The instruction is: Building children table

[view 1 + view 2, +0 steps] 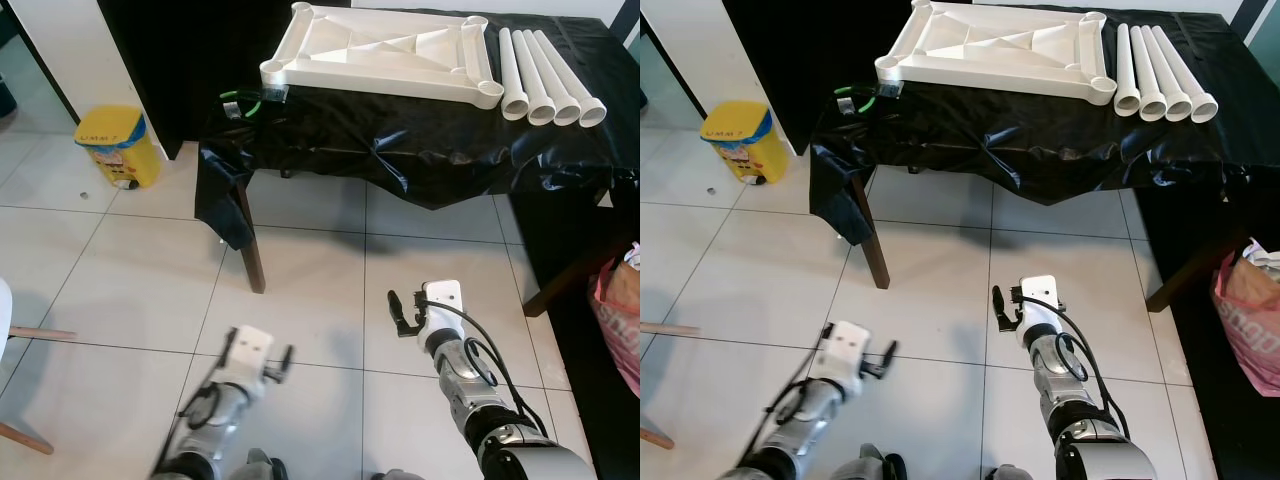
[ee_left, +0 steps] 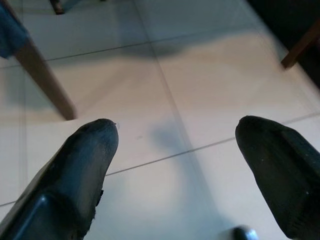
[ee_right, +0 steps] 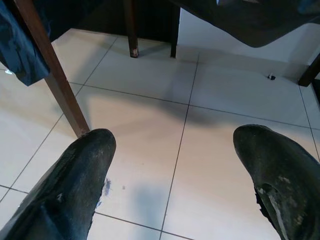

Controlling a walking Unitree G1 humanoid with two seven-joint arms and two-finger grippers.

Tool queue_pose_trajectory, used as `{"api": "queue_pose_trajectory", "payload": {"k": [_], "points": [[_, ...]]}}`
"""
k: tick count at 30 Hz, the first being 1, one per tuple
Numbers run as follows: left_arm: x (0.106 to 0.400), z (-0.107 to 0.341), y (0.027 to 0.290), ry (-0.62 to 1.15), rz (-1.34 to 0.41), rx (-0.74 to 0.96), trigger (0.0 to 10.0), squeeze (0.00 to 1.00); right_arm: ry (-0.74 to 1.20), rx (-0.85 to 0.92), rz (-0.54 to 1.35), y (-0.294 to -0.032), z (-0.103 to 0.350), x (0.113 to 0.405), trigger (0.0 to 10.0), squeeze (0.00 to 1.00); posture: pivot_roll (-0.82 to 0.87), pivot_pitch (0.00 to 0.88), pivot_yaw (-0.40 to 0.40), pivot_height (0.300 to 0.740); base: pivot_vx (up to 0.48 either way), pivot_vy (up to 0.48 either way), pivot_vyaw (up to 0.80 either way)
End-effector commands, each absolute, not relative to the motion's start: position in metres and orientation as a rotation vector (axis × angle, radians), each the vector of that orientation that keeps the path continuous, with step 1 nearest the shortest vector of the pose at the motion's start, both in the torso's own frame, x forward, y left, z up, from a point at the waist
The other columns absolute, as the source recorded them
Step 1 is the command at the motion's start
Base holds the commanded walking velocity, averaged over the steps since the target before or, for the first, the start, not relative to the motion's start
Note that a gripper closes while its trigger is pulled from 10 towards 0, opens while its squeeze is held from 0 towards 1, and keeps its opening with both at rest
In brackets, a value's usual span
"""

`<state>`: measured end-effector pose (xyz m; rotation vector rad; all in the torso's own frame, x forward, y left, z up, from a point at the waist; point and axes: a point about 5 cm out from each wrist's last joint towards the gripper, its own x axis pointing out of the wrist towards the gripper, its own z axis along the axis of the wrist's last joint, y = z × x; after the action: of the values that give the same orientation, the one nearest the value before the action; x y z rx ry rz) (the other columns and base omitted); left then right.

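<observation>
left gripper [image 2: 175, 135] fingers apart | right gripper [image 3: 172, 137] fingers apart | tabletop [image 1: 385, 52], four legs [image 1: 550, 75] on table

Head stereo pair looks down at table [image 1: 420, 150], upper frame. Wrist cams face tiled floor [image 3: 225, 100] close up, sharing table leg [image 2: 42, 77].
</observation>
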<state>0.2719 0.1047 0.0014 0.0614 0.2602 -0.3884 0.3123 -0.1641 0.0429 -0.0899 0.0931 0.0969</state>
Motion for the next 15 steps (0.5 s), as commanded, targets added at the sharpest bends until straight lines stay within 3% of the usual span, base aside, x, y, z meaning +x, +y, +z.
{"api": "queue_pose_trajectory", "payload": {"k": [1, 6, 15], "points": [[0.276, 0.002, 0.109, 0.281, -0.331, -0.012, 10.0, 0.0, 0.107, -0.075, 0.086, -0.166, 0.038, 0.308, 10.0, 0.0, 0.0, 0.149, 0.031, 0.74, 0.0, 0.0, 0.0], [0.301, 0.026, 0.1, 0.221, -0.243, -0.128, 10.0, 0.0, 0.102, -0.071, 0.072, -0.167, 0.038, 0.308, 10.0, 0.0, -0.01, 0.146, 0.033, 0.74, 0.0, 0.0, 0.0], [0.334, 0.054, 0.113, 0.191, 0.003, -0.197, 10.0, 0.0, 0.103, -0.07, 0.05, -0.173, 0.039, 0.307, 10.0, 0.0, -0.02, 0.138, 0.032, 0.74, 0.0, 0.0, 0.0]]}}
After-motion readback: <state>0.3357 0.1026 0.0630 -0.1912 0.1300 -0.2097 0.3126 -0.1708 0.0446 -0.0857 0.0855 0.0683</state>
